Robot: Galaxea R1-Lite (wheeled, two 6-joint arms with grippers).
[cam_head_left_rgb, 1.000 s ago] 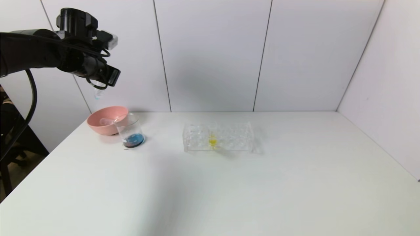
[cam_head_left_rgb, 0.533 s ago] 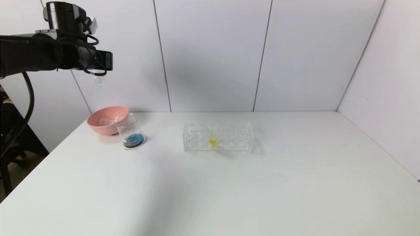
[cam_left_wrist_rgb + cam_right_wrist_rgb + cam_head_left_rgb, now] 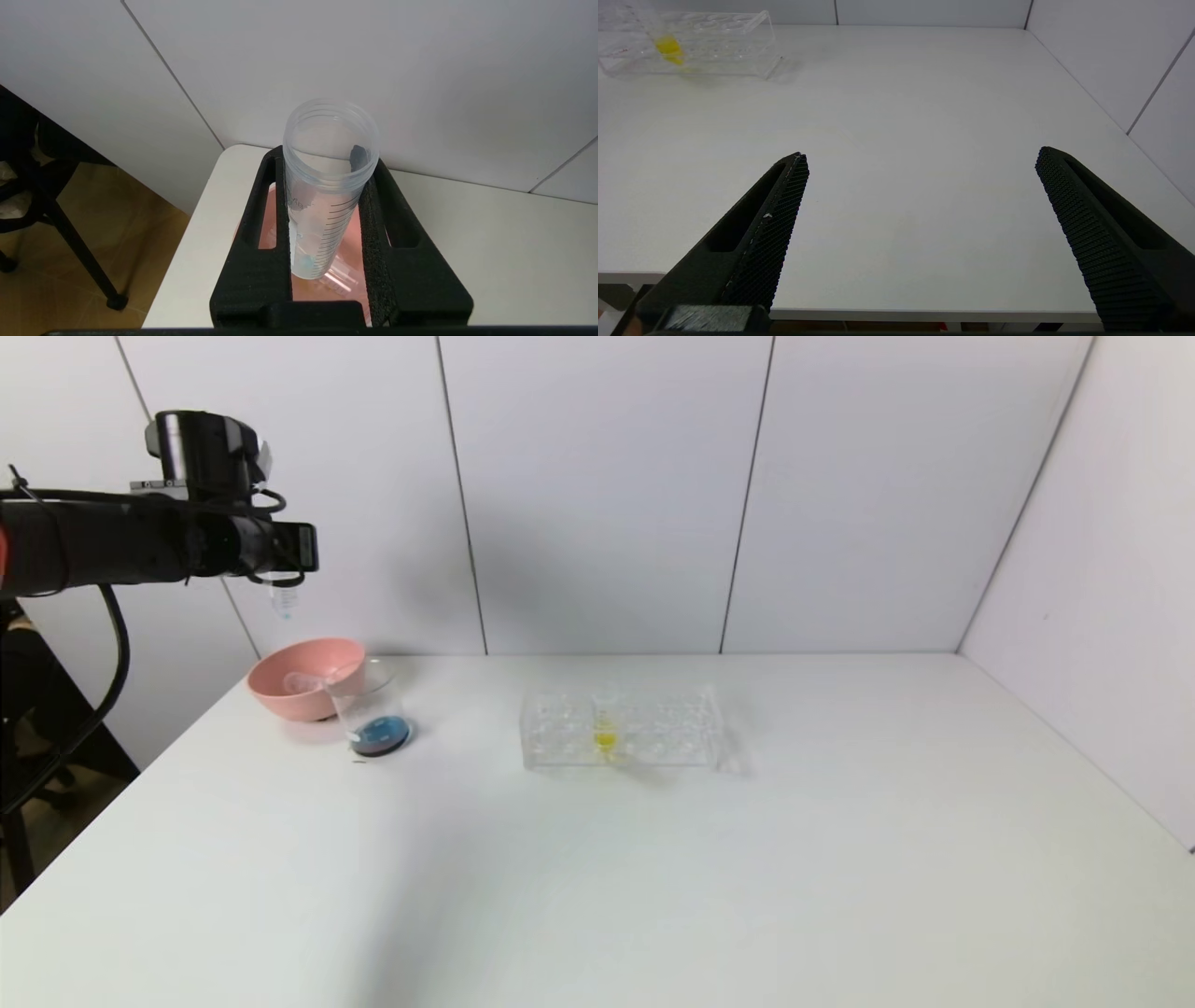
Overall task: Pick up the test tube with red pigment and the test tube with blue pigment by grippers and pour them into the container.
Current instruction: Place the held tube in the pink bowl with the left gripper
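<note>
left gripper [image 3: 327, 261] is clamped on the test tube with blue pigment [image 3: 327, 186], its 2 black fingers [image 3: 261, 242] pressing the tube's sides. from the wrist the tube stands upright with its open mouth up, graduation lines on its wall, and only a faint trace of blue at the round end; it looks nearly drained. in the head view this gripper [image 3: 285, 549] hangs high above the table's [image 3: 653, 896] far left corner, with the tube [image 3: 284, 599] hanging below it, over the pink bowl [image 3: 303, 677]. an empty clear tube lies inside that bowl, seen past the fingers from the wrist; whether it is the test tube with red pigment cannot be told. just beside the bowl, touching or nearly so, stands the container [image 3: 369, 714], holding dark blue liquid at its bottom. farther right, well apart, sits a clear tube rack [image 3: 621, 728] with 1 tube of yellow liquid [image 3: 605, 735]. right gripper [image 3: 920, 186] is parked low at the table's near edge, fingers spread wide apart and holding nothing
</note>
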